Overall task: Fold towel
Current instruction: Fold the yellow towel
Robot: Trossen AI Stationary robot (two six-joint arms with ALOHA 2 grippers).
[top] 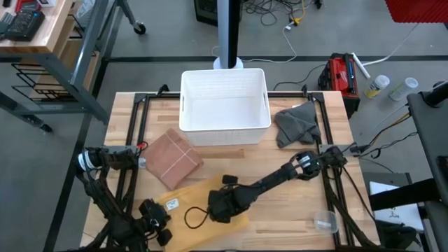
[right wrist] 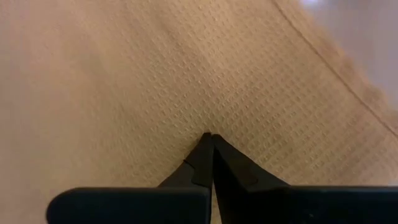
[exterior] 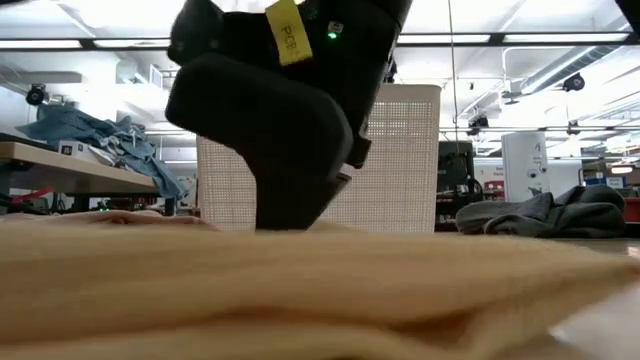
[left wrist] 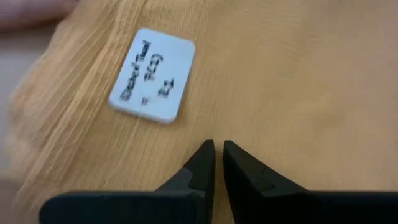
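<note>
At the near edge of the table, a yellow towel [top: 199, 203] is seen lying flat, apparently already doubled over, since a layered edge is visible across the low view. Both grippers are set down on it. The left gripper [left wrist: 217, 149] is placed by a white tag [left wrist: 152, 74] sewn to the cloth, its fingers drawn almost together with only a thin gap between them and nothing visibly caught. The right gripper [right wrist: 210, 140] is pressed tip-down on the middle of the towel with its fingers clenched shut; whether a pinch of cloth is held cannot be told. The fold is judged to be partly done: the towel is reduced to a compact oblong, but its edges are uneven, so a further fold or a smoothing is probably still owed.

The yellow cloth is shown as a fine waffle weave with a ribbed hem, soft and limp. Farther back, a reddish-brown folded cloth [top: 173, 155] is laid square and neat on the wooden table [top: 294, 217]. Beyond it, a white plastic basket [top: 224, 105] with perforated walls is stood, and just beside it a grey cloth [top: 295, 124] is left crumpled in a heap.
</note>
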